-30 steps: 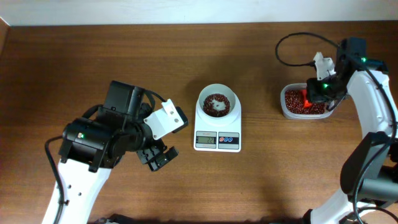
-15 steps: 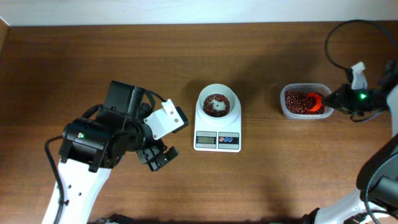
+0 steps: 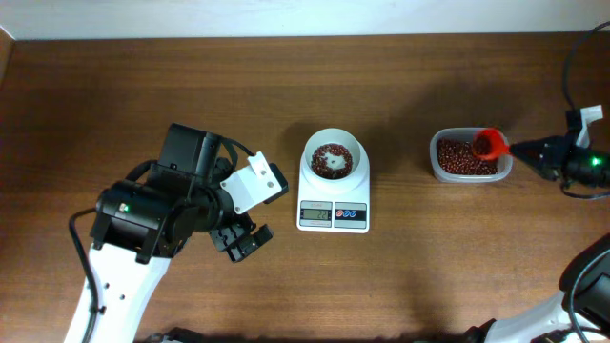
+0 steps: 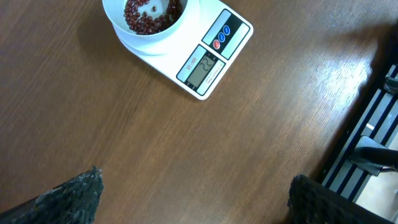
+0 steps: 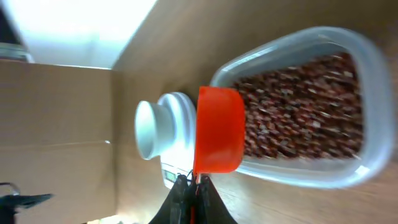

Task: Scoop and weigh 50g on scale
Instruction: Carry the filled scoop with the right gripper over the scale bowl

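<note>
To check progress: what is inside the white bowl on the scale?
Red-brown beans lie in the bowl on the scale; its white wall shows around them. The bottom shows through in the middle, so they are only a thin layer.

Left arm: folded low at left; left gripper [image 3: 245, 238] jaws spread wide. Right arm: reaching in from right; right gripper [image 3: 516, 148] pinched tight (gripping orange scoop [image 3: 490, 145] handle).

The white scale [image 3: 334, 204] sits upright just to the right of the left pincer [image 3: 240, 241] and well apart from the right pincer [image 3: 519, 148], with red-brown beans [image 3: 333, 160] thinly spread in its round bowl.
</note>
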